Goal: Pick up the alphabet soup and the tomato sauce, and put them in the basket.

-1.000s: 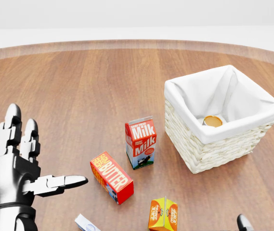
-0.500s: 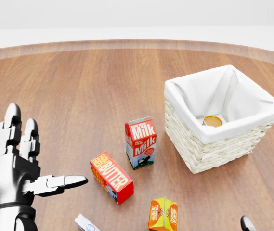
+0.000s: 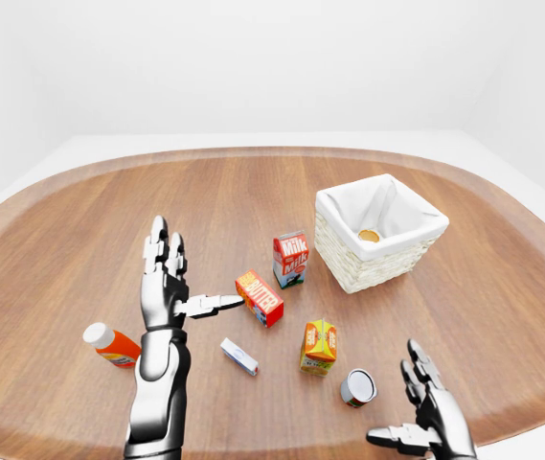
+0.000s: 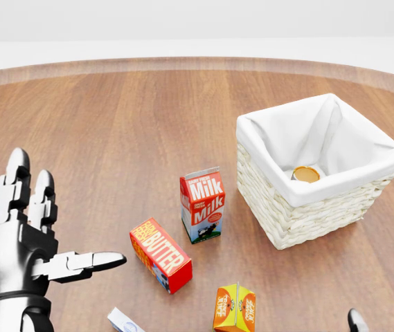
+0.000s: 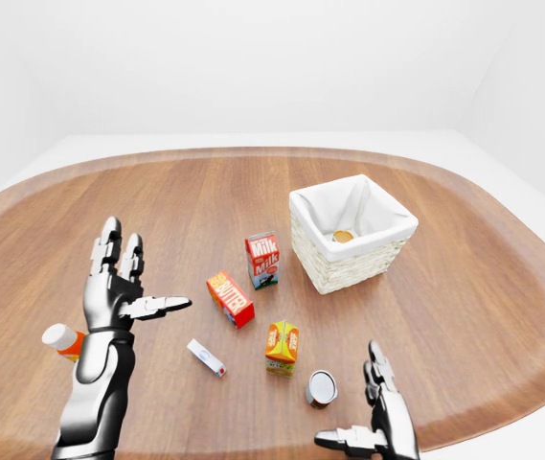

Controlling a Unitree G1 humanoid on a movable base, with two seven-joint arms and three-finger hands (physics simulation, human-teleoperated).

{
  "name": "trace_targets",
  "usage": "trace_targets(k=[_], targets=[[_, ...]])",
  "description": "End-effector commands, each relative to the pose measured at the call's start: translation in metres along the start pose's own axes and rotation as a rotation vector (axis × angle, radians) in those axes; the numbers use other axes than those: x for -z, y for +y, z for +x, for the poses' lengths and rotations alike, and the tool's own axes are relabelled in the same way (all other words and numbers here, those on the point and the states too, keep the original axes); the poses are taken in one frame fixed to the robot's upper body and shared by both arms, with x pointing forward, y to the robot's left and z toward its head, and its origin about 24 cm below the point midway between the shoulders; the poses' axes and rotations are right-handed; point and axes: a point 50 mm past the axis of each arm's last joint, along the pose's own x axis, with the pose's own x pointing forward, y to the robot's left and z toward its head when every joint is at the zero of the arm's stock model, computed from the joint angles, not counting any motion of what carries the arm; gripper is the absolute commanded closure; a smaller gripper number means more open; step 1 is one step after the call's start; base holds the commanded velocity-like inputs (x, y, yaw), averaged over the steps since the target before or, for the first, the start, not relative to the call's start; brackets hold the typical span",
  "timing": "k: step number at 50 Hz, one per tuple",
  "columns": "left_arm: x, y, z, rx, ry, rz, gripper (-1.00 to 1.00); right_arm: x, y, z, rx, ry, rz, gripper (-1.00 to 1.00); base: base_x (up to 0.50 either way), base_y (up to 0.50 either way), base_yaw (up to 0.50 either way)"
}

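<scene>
The wicker basket (image 4: pixel 300 214) with a white cloth liner stands at the right of the head view. One can with an orange top (image 4: pixel 306 174) lies inside it. A second can (image 3: pixel 357 387) stands upright on the wooden table, its grey top facing up; I cannot read either label. My right hand (image 3: pixel 411 402) hovers open just below and to the right of that can, not touching it. My left hand (image 3: pixel 181 278) is raised and open at the left, fingers up and thumb pointing at the butter box, holding nothing.
A milk carton (image 4: pixel 202 205), a butter box (image 4: pixel 160 254) and an orange juice carton (image 4: pixel 235 308) stand left of the basket. A small white box (image 3: pixel 238 356) and an orange bottle with a white cap (image 3: pixel 111 345) lie near my left arm.
My right fingertip at the bottom edge of the head view has drifted slightly to the right. The left hand and the objects have not moved.
</scene>
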Motion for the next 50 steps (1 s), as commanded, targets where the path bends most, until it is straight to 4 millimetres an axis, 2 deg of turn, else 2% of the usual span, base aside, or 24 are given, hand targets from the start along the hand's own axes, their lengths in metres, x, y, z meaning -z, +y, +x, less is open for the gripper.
trace_targets(k=[1,7,9,13,17,20,21,23,26,28,29,30,32,35,37,39,41,43,46,47,50], targets=[[0.0,0.0,0.0,-0.001,0.001,-0.001,-1.0,-0.008,0.0,0.006,0.024,-0.012,-0.07,-1.0,0.0,0.0,0.0],[0.0,0.0,0.0,-0.001,0.001,-0.001,-1.0,-0.001,0.001,0.01,0.035,0.022,-0.097,-1.0,0.0,0.0,0.0],[0.0,0.0,0.0,-0.001,0.001,-0.001,-1.0,-0.008,0.003,0.009,0.031,-0.004,-0.115,-1.0,0.0,0.0,0.0],[0.0,0.0,0.0,-0.001,0.001,-0.001,-1.0,-0.004,0.004,0.013,0.039,0.017,-0.138,-1.0,0.0,0.0,0.0],[0.0,0.0,0.0,-0.001,0.001,-0.001,-1.0,-0.009,0.006,0.015,0.041,0.0,-0.161,-1.0,0.0,0.0,0.0],[0.0,0.0,0.0,-0.001,0.001,-0.001,-1.0,0.007,0.004,0.019,0.061,0.073,-0.178,-1.0,0.0,0.0,0.0],[0.0,0.0,0.0,-0.001,0.001,-0.001,-1.0,-0.004,0.006,0.019,0.054,0.025,-0.188,-1.0,0.0,0.0,0.0],[0.0,0.0,0.0,-0.001,0.001,-0.001,-1.0,-0.009,0.006,0.019,0.054,0.006,-0.198,-1.0,0.0,0.0,0.0],[0.0,0.0,0.0,-0.001,0.001,-0.001,-1.0,-0.01,0.007,0.021,0.056,0.002,-0.206,-1.0,0.0,0.0,0.0],[0.0,0.0,0.0,-0.001,0.001,-0.001,-1.0,0.0,0.006,0.024,0.068,0.042,-0.217,-1.0,0.0,0.0,0.0],[0.0,0.0,0.0,-0.001,0.001,-0.001,-1.0,-0.007,0.007,0.023,0.063,0.014,-0.223,-1.0,0.0,0.0,0.0],[0.0,0.0,0.0,-0.001,0.001,-0.001,-1.0,-0.003,0.007,0.024,0.069,0.032,-0.23,-1.0,0.0,0.0,0.0],[0.0,0.0,0.0,-0.001,0.001,-0.001,-1.0,-0.008,0.008,0.023,0.065,0.011,-0.236,-1.0,0.0,0.0,0.0],[0.0,0.0,0.0,-0.001,0.001,-0.001,-1.0,0.006,0.006,0.025,0.083,0.072,-0.255,-1.0,0.0,0.0,0.0],[0.0,0.0,0.0,-0.001,0.001,-0.001,-1.0,-0.007,0.01,0.023,0.071,0.016,-0.264,-1.0,0.0,0.0,0.0],[0.0,0.0,0.0,-0.001,0.001,-0.001,-1.0,-0.01,0.011,0.023,0.069,0.003,-0.27,-1.0,0.0,0.0,0.0],[0.0,0.0,0.0,-0.001,0.001,-0.001,-1.0,0.004,0.009,0.026,0.088,0.063,-0.287,-1.0,0.0,0.0,0.0],[0.0,0.0,0.0,-0.001,0.001,-0.001,-1.0,-0.005,0.011,0.025,0.08,0.025,-0.292,-1.0,0.0,0.0,0.0],[0.0,0.0,0.0,-0.001,0.001,-0.001,-1.0,0.005,0.01,0.027,0.093,0.067,-0.307,-1.0,0.0,0.0,0.0],[0.0,0.0,0.0,-0.001,0.001,-0.001,-1.0,-0.009,0.013,0.025,0.075,0.007,-0.303,-1.0,0.0,0.0,0.0],[0.0,0.0,0.0,-0.001,0.001,-0.001,-1.0,-0.012,0.014,0.025,0.072,-0.005,-0.309,-1.0,0.0,0.0,0.0]])
